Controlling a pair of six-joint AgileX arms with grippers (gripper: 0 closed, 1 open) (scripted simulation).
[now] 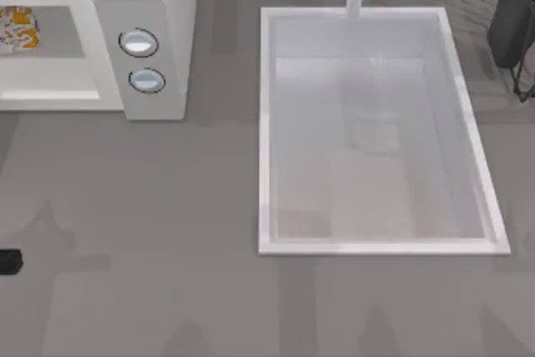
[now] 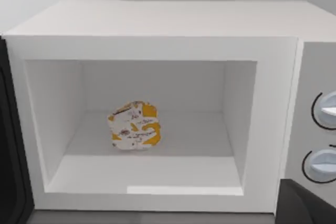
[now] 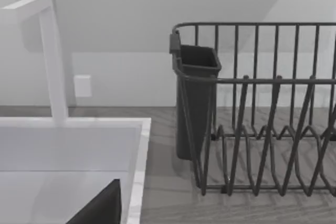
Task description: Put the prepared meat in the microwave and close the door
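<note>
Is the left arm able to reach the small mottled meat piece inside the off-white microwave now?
Probably yes: the mottled meat piece lies in the off-white microwave, whose front stands open, with nothing before it.

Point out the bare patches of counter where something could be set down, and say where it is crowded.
The broadest bare grey counter lies in front of the off-white boxy microwave and left of the large white rectangular sink basin, with another strip along the near edge below the basin. It is crowded at far right, where the dark wire dish rack stands; the microwave cavity holds the mottled orange-yellow prepared meat.
</note>
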